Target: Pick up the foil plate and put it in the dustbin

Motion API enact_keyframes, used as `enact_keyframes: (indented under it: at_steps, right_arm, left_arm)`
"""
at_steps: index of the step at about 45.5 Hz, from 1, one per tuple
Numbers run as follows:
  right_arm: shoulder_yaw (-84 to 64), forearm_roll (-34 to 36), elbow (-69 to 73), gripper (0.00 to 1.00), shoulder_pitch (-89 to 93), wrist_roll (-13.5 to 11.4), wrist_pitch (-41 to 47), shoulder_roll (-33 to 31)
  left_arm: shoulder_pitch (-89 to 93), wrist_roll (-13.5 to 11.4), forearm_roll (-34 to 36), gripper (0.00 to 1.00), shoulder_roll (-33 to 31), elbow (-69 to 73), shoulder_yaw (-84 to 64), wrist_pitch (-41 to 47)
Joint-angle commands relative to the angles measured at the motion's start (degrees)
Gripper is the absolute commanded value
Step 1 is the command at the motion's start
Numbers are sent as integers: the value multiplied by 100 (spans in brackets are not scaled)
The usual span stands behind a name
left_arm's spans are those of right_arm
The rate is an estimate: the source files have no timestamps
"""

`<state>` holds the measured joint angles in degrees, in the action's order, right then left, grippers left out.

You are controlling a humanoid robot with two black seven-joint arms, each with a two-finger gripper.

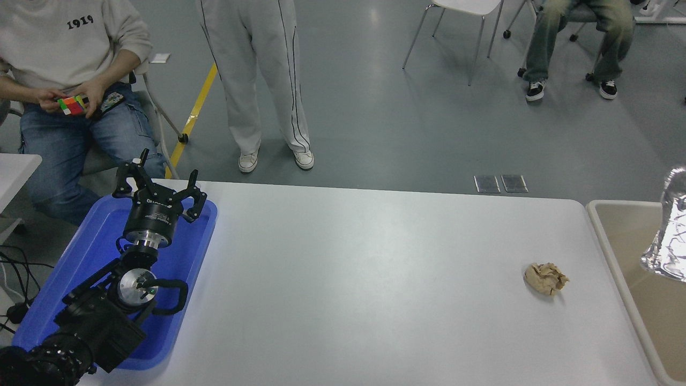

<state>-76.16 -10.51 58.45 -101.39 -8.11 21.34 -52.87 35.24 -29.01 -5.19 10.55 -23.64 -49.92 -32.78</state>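
Foil plate (670, 236) at frame's right edge, over the dustbin (603, 214); right gripper out of view, grip unknown. Left gripper (158, 188) parked over blue tray (187, 257), fingers spread, holding nothing.

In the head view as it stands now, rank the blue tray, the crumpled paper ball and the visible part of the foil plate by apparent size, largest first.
1. Blue tray, by far the largest, though the parked left arm covers much of it.
2. Foil plate: only a strip shows at the right edge, over the dustbin.
3. Paper ball, smallest; clearly smaller than the foil strip.
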Motion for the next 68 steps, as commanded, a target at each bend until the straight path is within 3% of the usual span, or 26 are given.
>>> enact_keyframes:
  at_steps: [1, 10, 31, 60, 61, 62, 63, 65, 66, 68]
  right_arm:
    - [1532, -4, -878, 0, 2157, 2, -1580, -56]
    - [2728, -13, -2099, 0, 3555, 2, -1659, 128]
    - [4206, 5, -5228, 0, 5946, 11, -2142, 1683]
    - [4206, 75, -5493, 0, 6430, 2, -2828, 2000]
    - [4206, 75, -5493, 5, 6422, 11, -2880, 1992]
    - [4206, 75, -5502, 22, 6430, 11, -2950, 1992]
    - [4197, 66, -5502, 51, 6430, 11, -3082, 1974]
    - [4197, 75, -5502, 84, 6430, 20, -3293, 1956]
    - [4197, 75, -5502, 90, 6430, 20, -3381, 1956]
    - [4205, 75, -5502, 91, 6430, 20, -3565, 1974]
  left_arm:
    - [0, -8, 1, 100, 0, 0, 0, 0]
    - [0, -8, 1, 100, 0, 0, 0, 0]
    - [0, -8, 1, 100, 0, 0, 0, 0]
    - [0, -8, 1, 100, 0, 0, 0, 0]
    - [0, -8, 1, 100, 0, 0, 0, 0]
    - [0, -8, 1, 100, 0, 0, 0, 0]
    - [0, -8, 1, 100, 0, 0, 0, 0]
    - [0, -8, 1, 100, 0, 0, 0, 0]
    - [0, -8, 1, 100, 0, 0, 0, 0]
    - [0, -8, 1, 100, 0, 0, 0, 0]
